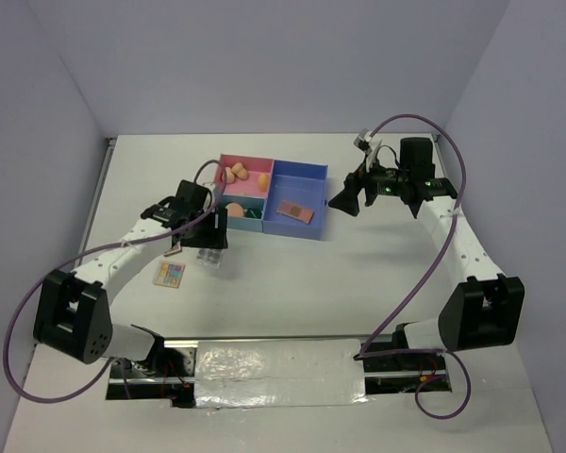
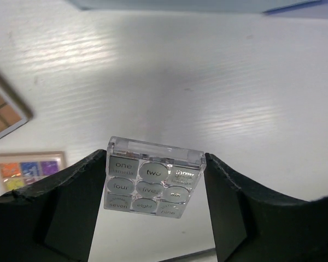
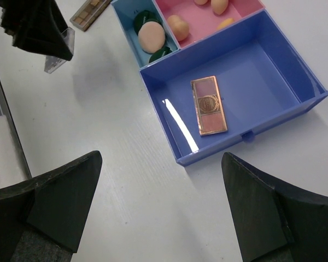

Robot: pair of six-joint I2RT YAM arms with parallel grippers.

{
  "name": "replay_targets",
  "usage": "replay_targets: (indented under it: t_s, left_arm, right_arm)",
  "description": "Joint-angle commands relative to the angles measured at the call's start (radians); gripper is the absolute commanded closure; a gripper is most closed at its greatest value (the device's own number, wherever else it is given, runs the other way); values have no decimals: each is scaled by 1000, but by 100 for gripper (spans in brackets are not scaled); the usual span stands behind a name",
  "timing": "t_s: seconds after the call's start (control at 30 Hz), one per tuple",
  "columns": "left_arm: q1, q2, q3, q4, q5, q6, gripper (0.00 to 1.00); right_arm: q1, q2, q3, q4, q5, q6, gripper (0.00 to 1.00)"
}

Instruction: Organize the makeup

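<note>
From above, the tray (image 1: 292, 231) sits near 12 o'clock on the white table (image 1: 292, 293). Its pink part (image 1: 248, 167) holds peach sponges (image 1: 233, 174), and its big blue part (image 1: 291, 184) holds one copper palette (image 1: 295, 210). The left gripper (image 1: 208, 243) is at 8 o'clock from the tray and the right gripper (image 1: 344, 200) is at 3 o'clock. A bright palette (image 1: 169, 274) lies on the table at 7 o'clock from the left gripper. In the left wrist view, the two black fingers (image 2: 71, 207) pinch a clear palette (image 2: 152, 183) from both sides. It has small round pans with number words on them. A brown palette (image 2: 0, 109) lies at 9 o'clock. In the right wrist view, the fingers (image 3: 60, 196) are spread wide above bare table, and hold nothing. At 12 o'clock, the tray's pale blue part (image 3: 126, 22) holds a round peach puff (image 3: 151, 36) lying on dark green compacts (image 3: 160, 53).
</note>
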Motion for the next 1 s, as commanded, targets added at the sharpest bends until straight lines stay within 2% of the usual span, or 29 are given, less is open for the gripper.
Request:
replay_targets:
  t_s: [0.0,0.2,0.47,0.63,0.8,0.97]
  left_arm:
    - [-7,-74,30,108,197,-62,81]
    - [-39,-61,42,362,398,-190,80]
    - [-116,183,253,544,415,-233,80]
    - [-134,345,404,581,400,-237,80]
    - [-155,488,571,512,357,-210,79]
    - [-165,573,663,456,296,-199,78]
  right_arm:
    - [-17,-47,-2,29,-2,-9,3]
    - [-40,-59,-14,36,0,5,3]
    - [-56,-101,-56,59,25,32,5]
    - [-68,-134,-92,75,28,43,5]
    - [-70,-151,-105,89,15,54,5]
    - [-105,-165,-120,102,3,63,5]
